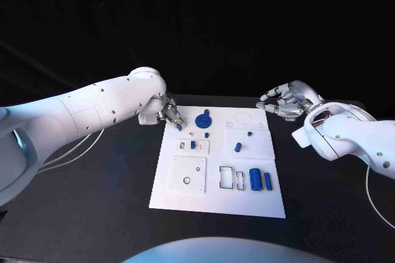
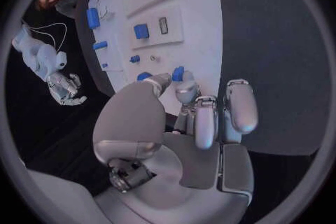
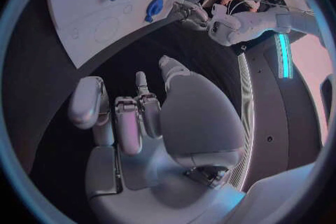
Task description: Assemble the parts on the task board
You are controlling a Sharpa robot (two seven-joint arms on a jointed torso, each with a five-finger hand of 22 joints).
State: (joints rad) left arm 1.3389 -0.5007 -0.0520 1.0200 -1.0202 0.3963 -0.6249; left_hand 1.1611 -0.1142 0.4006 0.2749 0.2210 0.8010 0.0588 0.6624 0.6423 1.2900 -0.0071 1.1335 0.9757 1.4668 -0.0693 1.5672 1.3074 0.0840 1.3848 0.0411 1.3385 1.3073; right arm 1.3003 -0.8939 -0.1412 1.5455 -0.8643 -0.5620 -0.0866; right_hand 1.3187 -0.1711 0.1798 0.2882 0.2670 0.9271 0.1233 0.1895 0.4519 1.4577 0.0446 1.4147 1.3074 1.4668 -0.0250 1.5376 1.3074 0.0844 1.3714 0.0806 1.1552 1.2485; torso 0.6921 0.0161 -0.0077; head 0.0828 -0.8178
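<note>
- The left arm (image 1: pixel 91 109) reaches in over the black table (image 1: pixel 91 177) to the far left corner of the task board (image 1: pixel 218 203).
- The left hand (image 1: pixel 169 113) hangs over that corner with its fingers pointing down; in the left wrist view the thumb and a fingertip (image 2: pixel 185 89) pinch a small blue part (image 2: pixel 178 73) just above the white plate.
- The other fingers of the left hand are curled in beside the pinch.
- The right arm (image 1: pixel 350 134) bends over the table beyond the board's right edge, well apart from it.
- The right hand (image 1: pixel 284 102) hovers off the board's far right corner, fingers curled loosely and apart, holding nothing and touching nothing; the right wrist view shows only dark table beneath its fingers (image 3: pixel 129 123).
- On the board, a round blue disc part (image 1: pixel 203 121) lies near the far edge, just beside the left hand.
- Two small blue pieces (image 1: pixel 238 146) sit in the middle of the board.
- Two blue cylinders (image 1: pixel 255 178) lie side by side near the right edge, towards the near end.
</note>
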